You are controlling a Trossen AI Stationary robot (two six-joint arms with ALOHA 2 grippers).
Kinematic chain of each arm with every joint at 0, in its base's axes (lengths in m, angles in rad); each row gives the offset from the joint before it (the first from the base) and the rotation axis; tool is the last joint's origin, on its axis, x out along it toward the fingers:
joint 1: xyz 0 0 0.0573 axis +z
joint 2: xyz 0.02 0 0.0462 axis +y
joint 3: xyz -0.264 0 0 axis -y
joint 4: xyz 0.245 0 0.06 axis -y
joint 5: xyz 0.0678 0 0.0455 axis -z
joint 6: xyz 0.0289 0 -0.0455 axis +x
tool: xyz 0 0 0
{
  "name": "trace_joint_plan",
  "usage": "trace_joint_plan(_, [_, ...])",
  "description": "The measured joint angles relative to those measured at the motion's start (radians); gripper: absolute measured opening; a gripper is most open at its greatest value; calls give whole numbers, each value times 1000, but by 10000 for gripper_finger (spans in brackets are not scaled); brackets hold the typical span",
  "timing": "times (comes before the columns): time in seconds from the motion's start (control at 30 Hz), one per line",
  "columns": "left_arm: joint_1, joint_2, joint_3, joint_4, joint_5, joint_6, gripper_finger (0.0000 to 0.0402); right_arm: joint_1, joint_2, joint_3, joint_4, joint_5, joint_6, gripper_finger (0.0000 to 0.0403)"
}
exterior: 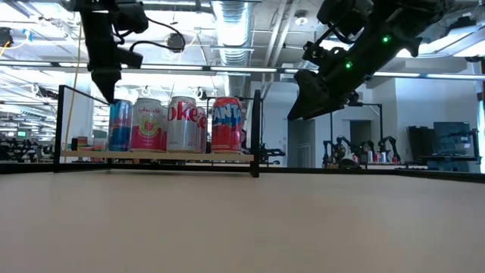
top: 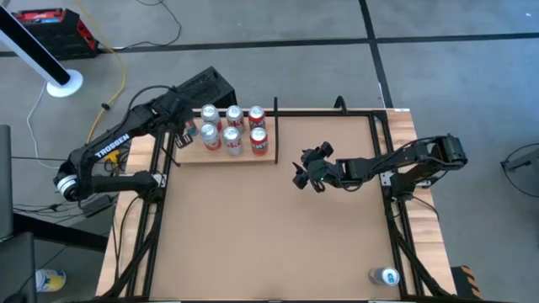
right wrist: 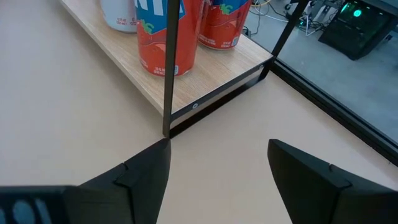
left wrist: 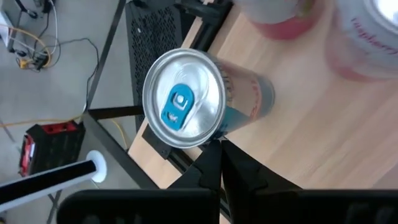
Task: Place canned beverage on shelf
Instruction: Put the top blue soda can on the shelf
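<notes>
- Now I am holding my left pincer [top: 187, 128] over the left end of the shelf [top: 221, 156], its fingers [left wrist: 211, 171] pressed together and gripping nothing.
- Just beside those closed tips, a blue-and-silver can [left wrist: 189, 99] with a blue pull tab is standing upright on the shelf's pale wood; whether the tips are touching its rim I cannot tell.
- Across the shelf, the other cans are sitting in two rows: a pink one [exterior: 148, 124] next to the blue-and-silver one, then a silver can [exterior: 186, 123], then an orange can [exterior: 226, 124] at the right end.
- My right pincer [top: 305, 171] is hanging above the bare tabletop [top: 269, 236], right of the shelf and apart from it, fingers spread wide and empty.
- From that wrist, the shelf's black corner post [right wrist: 169, 68] is rising in front of two orange cans [right wrist: 163, 37].
- One more can [top: 386, 276] is standing at the tabletop's near right corner, well apart from both arms.
</notes>
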Motion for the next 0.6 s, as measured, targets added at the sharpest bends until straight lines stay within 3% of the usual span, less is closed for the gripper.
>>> trace_joint_plan(0.6, [22,0,-103,102,24,47,0,0,0,0,0,0,0,290])
